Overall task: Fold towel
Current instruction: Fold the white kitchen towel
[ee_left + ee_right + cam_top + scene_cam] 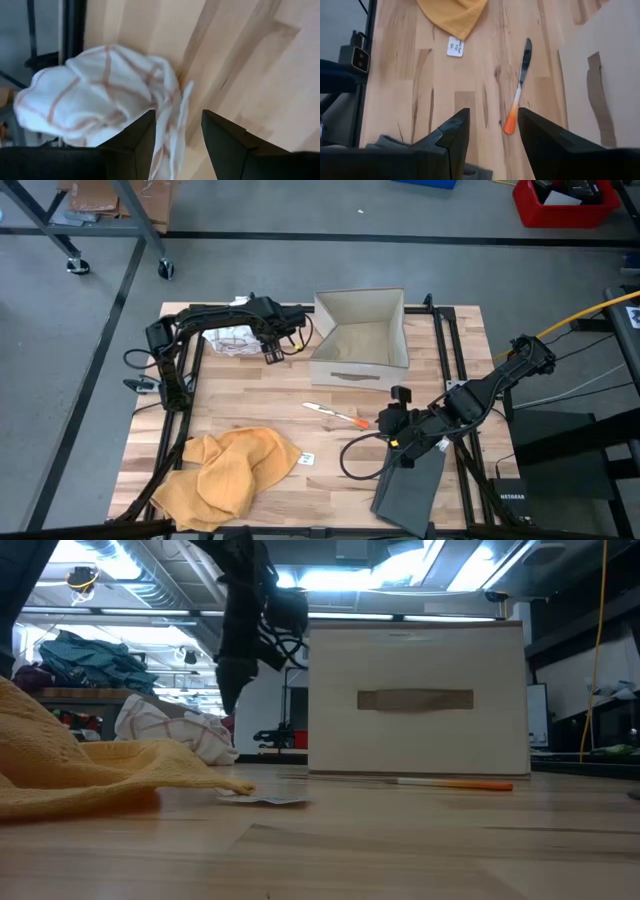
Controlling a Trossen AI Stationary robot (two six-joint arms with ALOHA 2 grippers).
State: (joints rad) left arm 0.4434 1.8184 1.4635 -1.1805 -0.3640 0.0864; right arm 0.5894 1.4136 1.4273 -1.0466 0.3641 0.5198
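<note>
A crumpled yellow towel lies at the table's near left, one corner showing in the right wrist view. A white towel with red stripes lies bunched at the far left corner, partly over the table's edge. My left gripper hangs open above the white towel's right side, pointing steeply down, and touches nothing; it also shows from above. My right gripper stands open in the air over the table's right middle, above a knife.
An open beige box stands at the far middle. A knife with an orange handle lies in front of it, and a small paper tag beside the yellow towel. A dark grey folded cloth lies at the near right.
</note>
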